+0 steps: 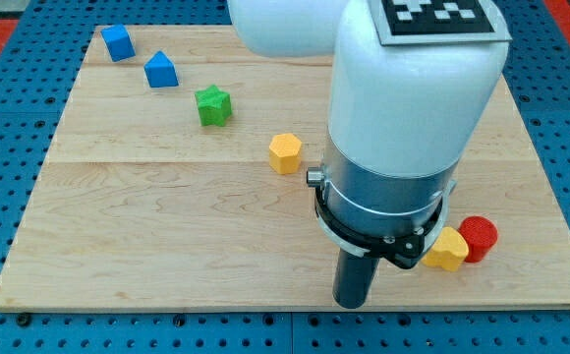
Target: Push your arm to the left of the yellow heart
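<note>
My tip [352, 304] rests on the board near the view's bottom edge, right of centre. A yellow block [449, 250], which looks like the heart, lies to the tip's right and slightly higher in the view, partly hidden by my arm's body. The tip and this block are apart. A red cylinder [480, 239] touches the yellow block on its right side. A yellow hexagon [285, 153] sits near the board's centre, up and to the left of the tip.
A green star [213, 105], a blue house-shaped block [161, 70] and a blue cube [118, 42] run in a line toward the view's top left. The wooden board [147, 226] lies on a blue pegboard. My white arm body hides the board's upper right.
</note>
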Controlling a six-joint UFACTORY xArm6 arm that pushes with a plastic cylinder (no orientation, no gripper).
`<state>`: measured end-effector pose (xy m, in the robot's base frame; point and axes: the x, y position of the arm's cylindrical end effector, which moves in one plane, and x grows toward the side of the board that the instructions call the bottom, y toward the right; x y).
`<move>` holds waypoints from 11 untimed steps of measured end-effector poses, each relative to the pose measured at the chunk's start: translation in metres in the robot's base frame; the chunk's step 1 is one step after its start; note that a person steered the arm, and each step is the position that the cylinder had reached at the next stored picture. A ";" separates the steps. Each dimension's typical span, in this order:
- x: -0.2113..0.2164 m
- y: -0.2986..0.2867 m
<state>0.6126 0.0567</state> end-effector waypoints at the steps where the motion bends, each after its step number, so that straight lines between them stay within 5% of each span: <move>1: -0.005 0.000; 11: -0.024 -0.027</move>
